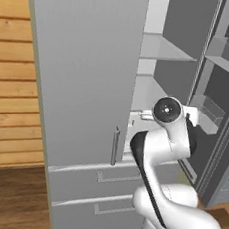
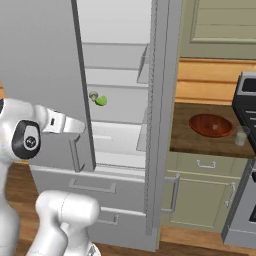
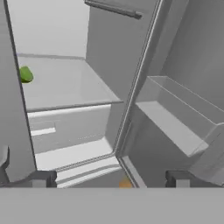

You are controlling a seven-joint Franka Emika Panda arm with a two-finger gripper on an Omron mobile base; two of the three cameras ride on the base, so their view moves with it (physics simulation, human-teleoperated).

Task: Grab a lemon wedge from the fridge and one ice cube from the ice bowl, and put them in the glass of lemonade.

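Reaching into the fridge [image 1: 85, 73] through its open right door, our gripper [image 3: 109, 178] has its fingers spread apart, empty; the lemon wedge [image 2: 101, 100] lies on a middle shelf, far left.

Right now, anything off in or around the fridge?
Nothing spilled or damaged. The fridge has its right door swung wide open. The lemon wedge lies on a middle shelf beside a small pale item. The gripper is open at the doorway. The ice bowl and the glass of lemonade stand upright on the counter.
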